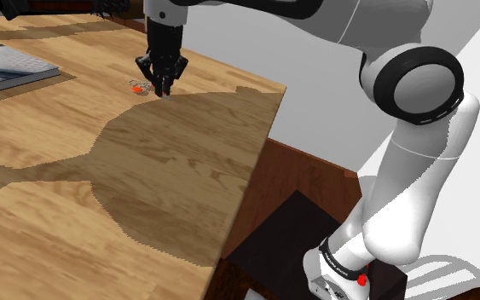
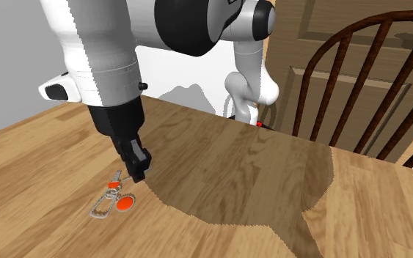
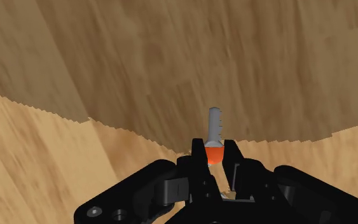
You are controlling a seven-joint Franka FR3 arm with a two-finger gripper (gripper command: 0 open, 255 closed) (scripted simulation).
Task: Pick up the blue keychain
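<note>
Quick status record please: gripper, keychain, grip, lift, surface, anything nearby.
gripper: low at the table, fingers closed
keychain: orange key heads, grey metal clip; drawn with no blue
grip: fingers clasp one orange key head, grey blade sticking out past them
lift: not yet, clip lies on the table
table: wood grain, partly in shadow
nearby: chair beside the table; book farther off

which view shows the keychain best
The second exterior view: the keychain lies whole on the table, grey clip and orange tags plain, at the gripper. The shoulder view has it partly hidden behind the fingers. The wrist view gives one orange-headed key clasped between them.
</note>
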